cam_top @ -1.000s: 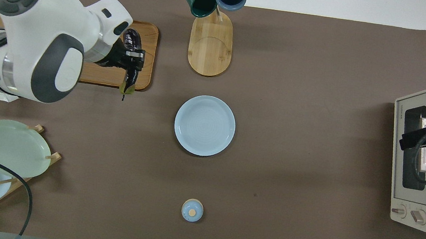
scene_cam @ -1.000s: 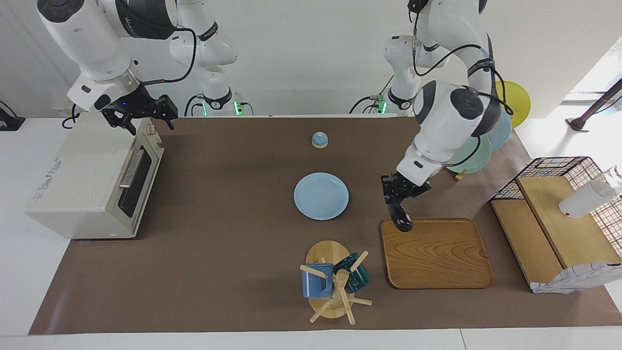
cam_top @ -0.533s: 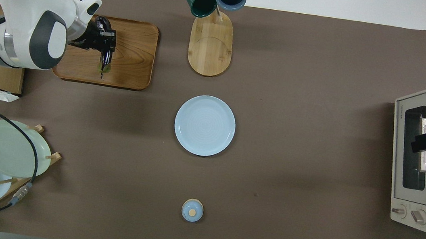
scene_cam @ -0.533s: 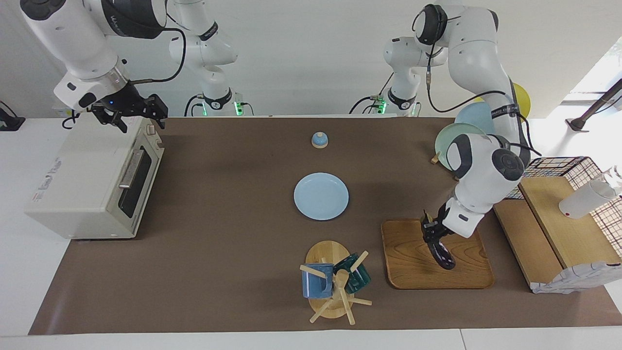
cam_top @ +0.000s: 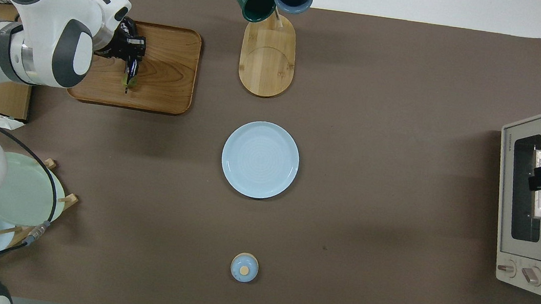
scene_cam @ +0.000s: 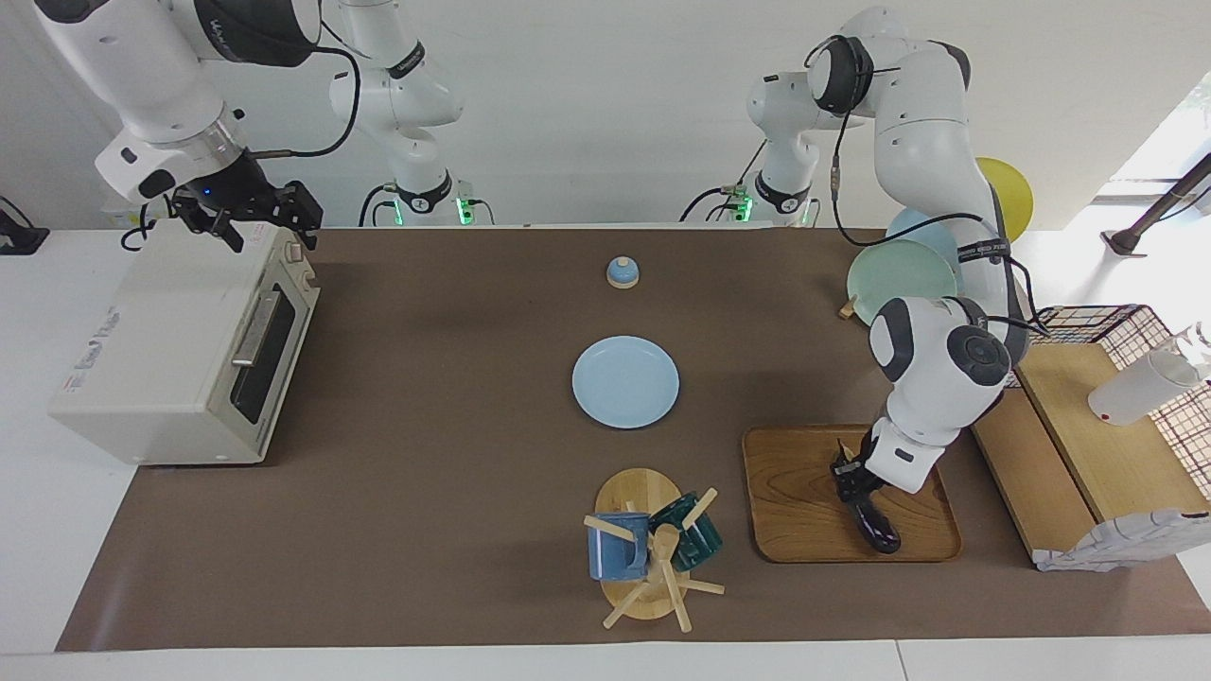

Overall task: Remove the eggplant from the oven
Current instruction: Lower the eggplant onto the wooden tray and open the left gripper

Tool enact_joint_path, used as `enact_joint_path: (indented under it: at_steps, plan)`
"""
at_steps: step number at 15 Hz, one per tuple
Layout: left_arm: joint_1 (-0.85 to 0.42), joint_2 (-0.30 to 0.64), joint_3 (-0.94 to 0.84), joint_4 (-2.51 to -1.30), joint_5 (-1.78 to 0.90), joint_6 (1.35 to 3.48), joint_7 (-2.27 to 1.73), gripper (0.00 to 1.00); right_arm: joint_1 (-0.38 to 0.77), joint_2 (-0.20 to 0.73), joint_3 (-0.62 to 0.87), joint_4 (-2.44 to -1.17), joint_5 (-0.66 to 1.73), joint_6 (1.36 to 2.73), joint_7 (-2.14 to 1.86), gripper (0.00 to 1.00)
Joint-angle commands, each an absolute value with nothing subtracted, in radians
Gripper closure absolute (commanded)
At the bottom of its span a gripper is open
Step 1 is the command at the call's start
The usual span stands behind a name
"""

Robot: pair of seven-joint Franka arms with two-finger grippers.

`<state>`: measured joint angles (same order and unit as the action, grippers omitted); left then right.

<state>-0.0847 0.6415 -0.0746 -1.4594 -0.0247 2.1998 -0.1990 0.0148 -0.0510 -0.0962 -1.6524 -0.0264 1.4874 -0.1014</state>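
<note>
Left claw (scene_cam: 849, 470) gripping eggplant (scene_cam: 872, 522), on tray (scene_cam: 795, 501)

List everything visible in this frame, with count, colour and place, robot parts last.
eggplant: 1, dark purple, held over the wooden tray
oven: 1, cream, right arm's end, door shut
wooden tray: 1, brown, left arm's end
plate: 1, light blue, mid-table
lid: 1, blue, nearer the robots than the plate
mug tree: 1, wooden, holding a blue and a green mug
plate rack: 1, pale plates, left arm's end
left gripper: shut on the eggplant
right gripper: open, over the oven
</note>
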Motion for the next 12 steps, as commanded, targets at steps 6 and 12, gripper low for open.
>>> enact_joint_path:
  at_steps: [6,12]
  plan:
    - [-0.071,0.591,-0.078,-1.427,0.000,2.059,-0.092,0.00,-0.014,-0.075,-0.081,-1.683,-0.012,1.499,-0.086,0.00]
    - [-0.071,0.339,-0.075,-1.460,-0.005,1.840,-0.109,0.00,-0.017,-0.075,-0.081,-1.683,-0.012,1.500,-0.084,0.00]
